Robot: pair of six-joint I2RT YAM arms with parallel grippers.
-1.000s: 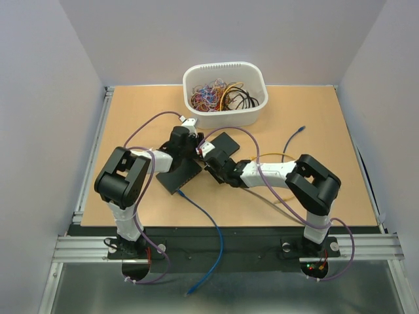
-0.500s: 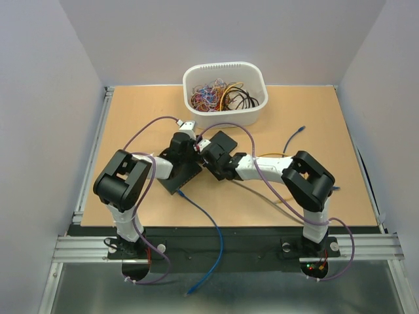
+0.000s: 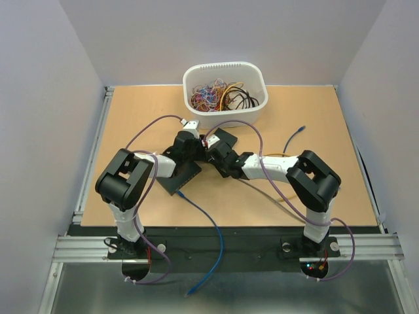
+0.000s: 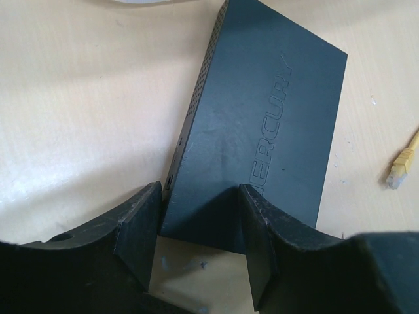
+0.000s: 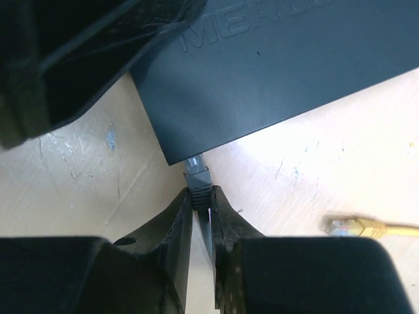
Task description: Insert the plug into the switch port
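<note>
Left fingers (image 4: 137, 229) clamp one end of the switch (image 4: 262, 118), which lies flat on the surface (image 4: 78, 98). Right fingers (image 5: 177, 229) pinch the grey plug (image 5: 198, 176), tip touching the switch's side by its corner.

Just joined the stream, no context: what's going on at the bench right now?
Two arms are working on a black switch. The left gripper straddles one corner of it, apparently bracing it; clamped or not, I cannot tell. The right gripper is shut on a grey plug whose tip sits at the switch's side edge; whether it is in a port is hidden. A yellow plug lies loose nearby.
</note>
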